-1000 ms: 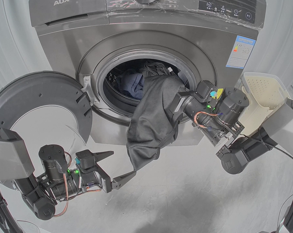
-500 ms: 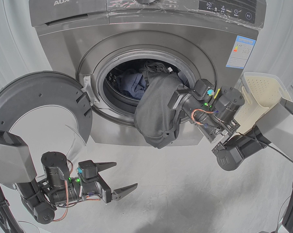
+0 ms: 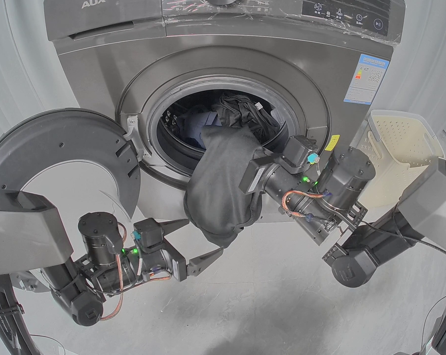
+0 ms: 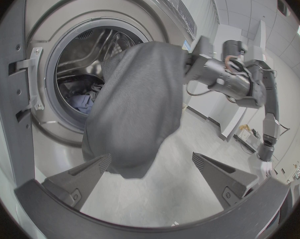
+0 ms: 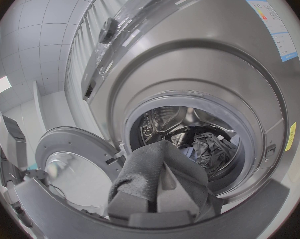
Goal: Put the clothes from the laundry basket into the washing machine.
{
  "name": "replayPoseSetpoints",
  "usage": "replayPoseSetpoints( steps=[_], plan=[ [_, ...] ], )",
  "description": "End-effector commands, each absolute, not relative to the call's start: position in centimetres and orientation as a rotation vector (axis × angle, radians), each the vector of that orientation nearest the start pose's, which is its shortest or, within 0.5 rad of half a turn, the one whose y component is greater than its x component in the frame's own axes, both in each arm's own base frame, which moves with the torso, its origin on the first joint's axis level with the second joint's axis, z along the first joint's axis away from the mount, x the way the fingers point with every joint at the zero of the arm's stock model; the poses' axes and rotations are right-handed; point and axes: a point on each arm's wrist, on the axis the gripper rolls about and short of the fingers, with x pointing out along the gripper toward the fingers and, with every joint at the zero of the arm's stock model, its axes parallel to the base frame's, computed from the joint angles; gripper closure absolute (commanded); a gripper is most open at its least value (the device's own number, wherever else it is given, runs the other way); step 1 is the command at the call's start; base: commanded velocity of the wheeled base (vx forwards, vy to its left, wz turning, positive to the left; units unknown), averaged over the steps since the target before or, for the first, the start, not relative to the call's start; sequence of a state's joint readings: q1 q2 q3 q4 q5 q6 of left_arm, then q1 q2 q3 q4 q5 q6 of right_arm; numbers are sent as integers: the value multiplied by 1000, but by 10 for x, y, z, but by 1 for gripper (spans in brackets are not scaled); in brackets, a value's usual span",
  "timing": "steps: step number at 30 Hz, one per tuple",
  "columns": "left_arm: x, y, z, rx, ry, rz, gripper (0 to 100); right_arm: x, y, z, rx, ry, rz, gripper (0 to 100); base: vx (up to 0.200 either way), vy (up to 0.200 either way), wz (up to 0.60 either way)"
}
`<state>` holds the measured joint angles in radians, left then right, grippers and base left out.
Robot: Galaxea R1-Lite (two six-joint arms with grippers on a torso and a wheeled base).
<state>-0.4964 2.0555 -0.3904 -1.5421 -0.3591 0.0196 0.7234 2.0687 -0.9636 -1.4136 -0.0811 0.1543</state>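
Two grippers work before the washing machine [image 3: 109, 70]. Left gripper [image 3: 205, 234], fingers spread, sits just below the dark grey garment [image 3: 218, 183], which hangs in front of the drum mouth. Right gripper [image 5: 156, 190] pinches the garment's upper fold. Laundry basket [image 3: 405, 149] stands far right.

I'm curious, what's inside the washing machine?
A dark crumpled garment and a bluish garment lie in the drum. The grey cloth hanging in front of the rim hides the drum's bottom.

Grey garment [image 3: 218, 188] held in front of washing machine [image 3: 109, 70] rim
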Motion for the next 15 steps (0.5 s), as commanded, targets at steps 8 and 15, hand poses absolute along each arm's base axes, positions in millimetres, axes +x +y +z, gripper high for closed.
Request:
replayPoseSetpoints(
  steps=[8, 15],
  plan=[
    [294, -177, 76, -20, 24, -845, 0, 260, 270, 177, 282, -224, 740, 100, 0, 0, 0],
    [299, -179, 84, -28, -14, -841, 0, 253, 267, 178, 282, -217, 749, 100, 0, 0, 0]
  ],
)
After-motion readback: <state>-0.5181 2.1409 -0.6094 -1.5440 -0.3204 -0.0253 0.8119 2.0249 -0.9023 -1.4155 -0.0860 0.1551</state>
